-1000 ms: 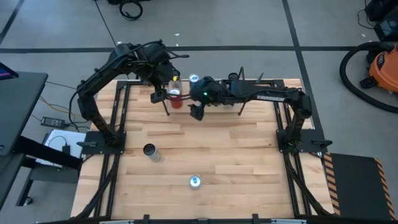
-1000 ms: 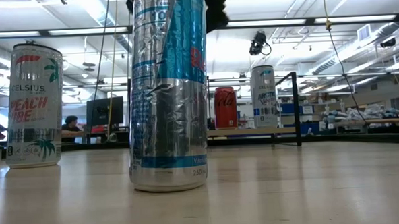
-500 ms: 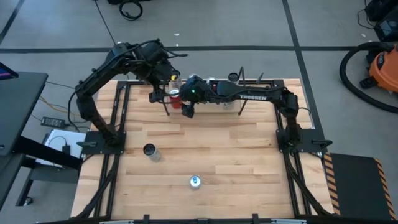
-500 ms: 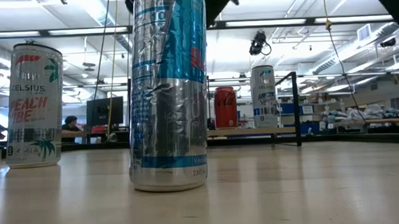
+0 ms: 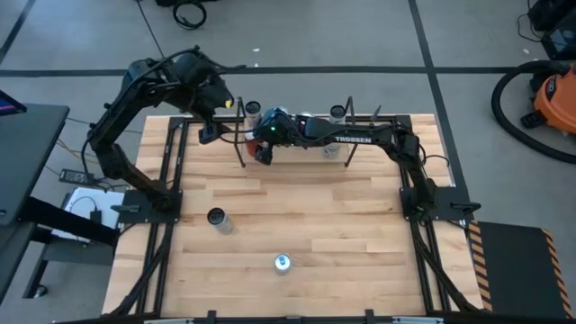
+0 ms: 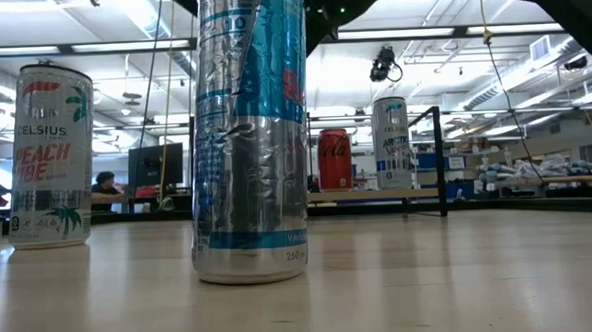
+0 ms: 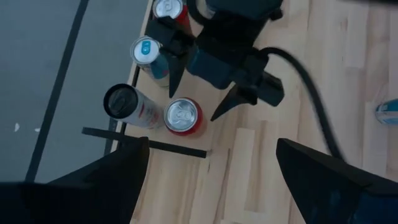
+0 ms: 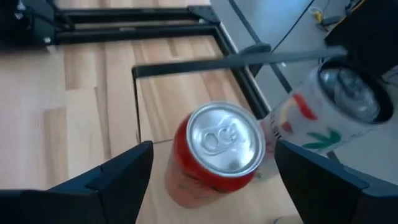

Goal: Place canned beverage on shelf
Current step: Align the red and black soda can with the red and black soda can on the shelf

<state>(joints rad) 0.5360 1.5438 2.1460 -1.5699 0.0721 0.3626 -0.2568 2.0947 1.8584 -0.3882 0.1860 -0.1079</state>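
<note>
My right gripper (image 5: pixel 262 149) has slid left along the shelf (image 6: pixel 377 195) at upper centre of the high view and now hangs, jaws spread and empty, over the red can (image 8: pixel 219 149) standing on its left end. I judge a grasp or nudge comes next. My left gripper (image 5: pixel 209 135) has backed off toward upper left, jaws wide, holding nothing. The shelf also carries a white can (image 6: pixel 392 143).

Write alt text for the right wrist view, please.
A red can stands upright on the light wooden shelf, seen from above between the right claw's open dark fingers. A white can with a palm print stands upright beside it.
</note>
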